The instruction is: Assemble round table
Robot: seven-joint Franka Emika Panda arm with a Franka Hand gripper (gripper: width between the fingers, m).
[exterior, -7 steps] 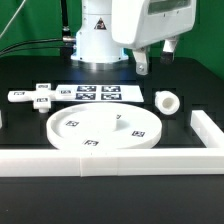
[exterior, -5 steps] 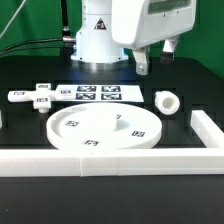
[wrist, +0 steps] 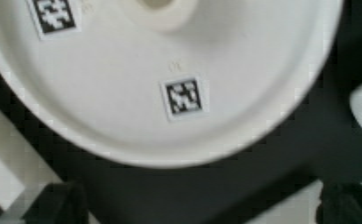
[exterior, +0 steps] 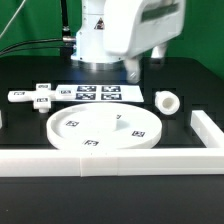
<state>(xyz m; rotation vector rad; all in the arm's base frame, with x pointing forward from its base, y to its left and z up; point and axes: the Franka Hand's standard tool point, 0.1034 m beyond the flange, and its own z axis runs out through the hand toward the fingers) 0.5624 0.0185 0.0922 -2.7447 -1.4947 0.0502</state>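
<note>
The large rimmed round disc [exterior: 103,128] lies flat on the black table, with several square tags on its top. It fills most of the wrist view [wrist: 160,70]. The short cylinder leg [exterior: 168,101] lies at the exterior view's right of the disc. The cross-shaped base [exterior: 30,95] lies at the exterior view's left, behind the disc. My gripper [exterior: 133,69] hangs high by the disc's right edge in the exterior view, clear of it. In the wrist view the gripper [wrist: 204,205] is open, its dark fingertips [wrist: 53,205] wide apart with nothing between them.
The marker board [exterior: 97,94] lies flat behind the disc. A long white border bar [exterior: 110,166] runs along the front, and another [exterior: 208,130] stands at the exterior view's right. The robot base [exterior: 95,45] stands at the back.
The arm and gripper have moved toward the exterior view's left, toward the disc's right edge. The disc, leg and base have not moved.
</note>
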